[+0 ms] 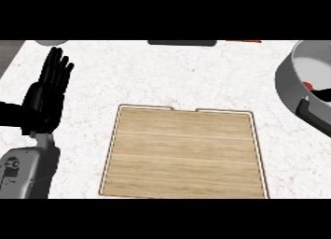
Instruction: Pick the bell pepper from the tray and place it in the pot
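**Bell pepper (307,86) shows red inside the pot (286,81); left robot hand (44,95) rests released**

Nearest the lower edge, the grey left forearm (23,172) rises to the left robot hand. This hand is held up at the left side of the view, released, with its fingers straight and pointing away, touching nothing.

Just to the right of that hand a wooden tray (183,154) lies flat on the white marbled desk (195,74). It has a pale rim, and its far edge carries a shallow notch.

Further right, well apart from the left robot hand and beyond the tray's far right corner, stands the grey pot. It is cut off by the right edge of the view, and a dark handle (312,113) sits on its near side.

Only a small red patch of the bell pepper is visible. It sits low inside the pot, against the near inner wall.

The right robot hand (327,94) shows only as black shapes inside the pot, just right of the red patch. Whether it is grasping the pepper or has released it cannot be told.

Farthest away, a dark flat object (182,43) lies along the desk's far edge, beyond the tray. A grey rounded object (47,43) peeks in just beyond the left robot hand.
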Robot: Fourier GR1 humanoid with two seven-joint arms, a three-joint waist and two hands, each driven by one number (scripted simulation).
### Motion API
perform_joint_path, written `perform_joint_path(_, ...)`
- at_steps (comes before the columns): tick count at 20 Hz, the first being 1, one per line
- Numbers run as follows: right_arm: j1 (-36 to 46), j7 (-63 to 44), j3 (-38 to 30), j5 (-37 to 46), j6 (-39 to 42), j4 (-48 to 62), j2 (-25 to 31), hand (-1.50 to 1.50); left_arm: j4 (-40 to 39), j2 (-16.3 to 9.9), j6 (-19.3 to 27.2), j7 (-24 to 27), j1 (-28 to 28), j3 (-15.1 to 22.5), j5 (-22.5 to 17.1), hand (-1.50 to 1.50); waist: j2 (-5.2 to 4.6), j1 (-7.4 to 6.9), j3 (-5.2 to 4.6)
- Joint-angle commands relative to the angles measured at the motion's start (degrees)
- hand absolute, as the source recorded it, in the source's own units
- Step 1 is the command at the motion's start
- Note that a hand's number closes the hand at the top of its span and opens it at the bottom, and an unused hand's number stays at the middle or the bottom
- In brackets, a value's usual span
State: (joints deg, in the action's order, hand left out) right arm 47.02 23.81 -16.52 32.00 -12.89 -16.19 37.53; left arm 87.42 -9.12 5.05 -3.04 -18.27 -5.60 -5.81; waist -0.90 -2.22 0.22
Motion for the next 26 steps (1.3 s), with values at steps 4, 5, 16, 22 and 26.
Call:
perform_joint_path(4,3.9,4.7,-8.3,-9.0,3.2,0.7,-1.0,-1.50,-2.3,-0.6,-1.1,0.4,-0.6,-0.9,-0.8,0.00,0.18,0.76,-0.09)
perform_joint_path(5,3.8,4.5,-9.5,-10.0,4.3,1.5,0.7,-1.50,-3.4,-0.4,-0.7,1.1,-1.5,-1.5,-0.8,0.00,0.10,0.86,-0.09)
perform_joint_path(16,-0.9,8.6,-20.6,-21.3,13.4,3.7,10.1,-1.50,-0.5,-0.9,-0.2,-0.3,-0.1,-1.3,-0.1,0.00,0.20,0.88,-0.03)
perform_joint_path(22,-6.3,14.5,-25.0,-25.7,17.9,5.4,12.1,-1.50,-1.3,1.5,1.1,1.1,-0.3,0.6,1.4,0.00,0.03,0.91,0.05)
perform_joint_path(26,-8.6,15.4,-26.4,-26.7,19.1,6.7,14.8,-1.50,-0.2,-1.2,-2.2,0.5,0.7,-1.4,-1.4,0.00,-0.35,-0.17,0.19)
